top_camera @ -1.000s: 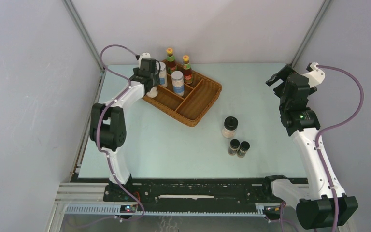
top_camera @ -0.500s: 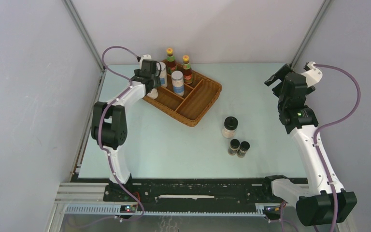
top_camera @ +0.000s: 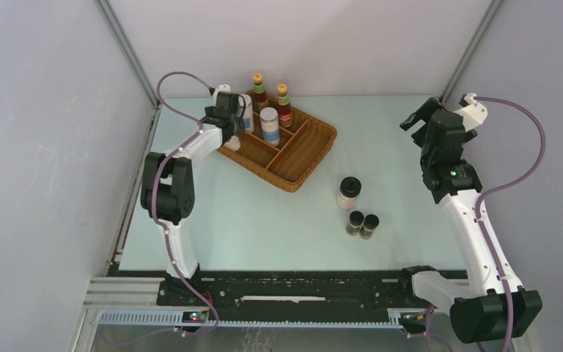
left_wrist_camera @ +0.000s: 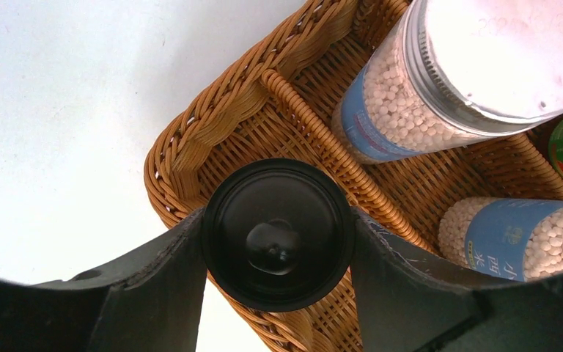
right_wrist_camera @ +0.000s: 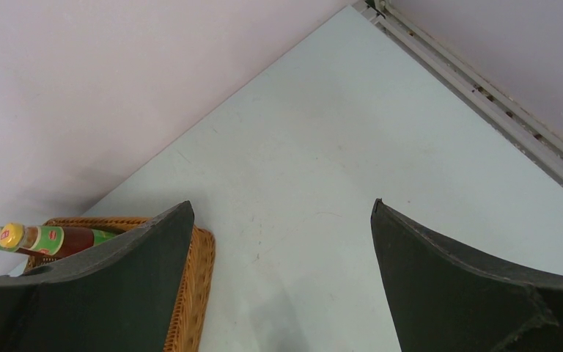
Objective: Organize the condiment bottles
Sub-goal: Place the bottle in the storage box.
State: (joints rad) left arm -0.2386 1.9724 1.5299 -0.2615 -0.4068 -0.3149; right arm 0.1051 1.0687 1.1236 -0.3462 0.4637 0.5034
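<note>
Showing only its cap, the shaker [left_wrist_camera: 277,220] sits in the left gripper [left_wrist_camera: 277,236].

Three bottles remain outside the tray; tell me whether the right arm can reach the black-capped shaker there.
Probably yes: the right gripper is open, only bare table lies between it and the shaker; the vials stand nearer the bases.

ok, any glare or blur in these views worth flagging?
Left wrist: the silver jar lid is blown out white, the table nearly so; the black-capped shaker is sharp. Right wrist: the fingers are near-black, no detail. Top external: even light, soft shadows only.
</note>
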